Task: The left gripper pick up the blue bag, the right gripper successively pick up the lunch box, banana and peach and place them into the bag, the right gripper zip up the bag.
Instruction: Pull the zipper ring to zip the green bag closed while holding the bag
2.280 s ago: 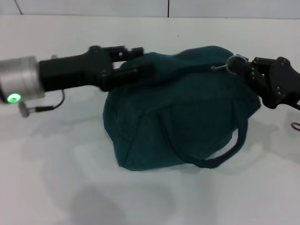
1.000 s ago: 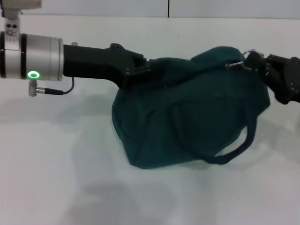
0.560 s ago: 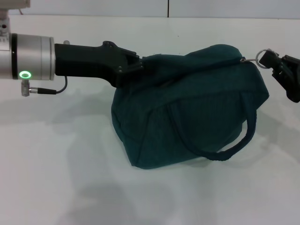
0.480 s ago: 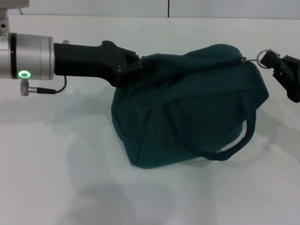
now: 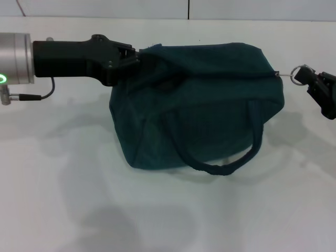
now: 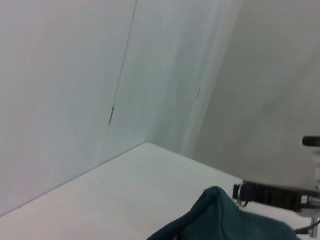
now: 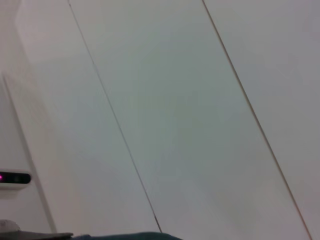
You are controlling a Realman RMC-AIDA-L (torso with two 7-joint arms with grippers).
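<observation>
Dark teal fabric blue bag (image 5: 199,105) on white tabletop (image 5: 63,199), long axis 9-to-3. Left gripper (image 5: 131,55) clamped on 9 o'clock top edge; right gripper (image 5: 310,79) pinching metal zipper ring (image 5: 299,74) at 3 o'clock, zip line taut between.

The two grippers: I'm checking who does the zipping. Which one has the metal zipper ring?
The right gripper, at the bag's right end, pinches the metal ring pull. The left gripper instead clamps the fabric at the blue bag's upper left corner.
</observation>
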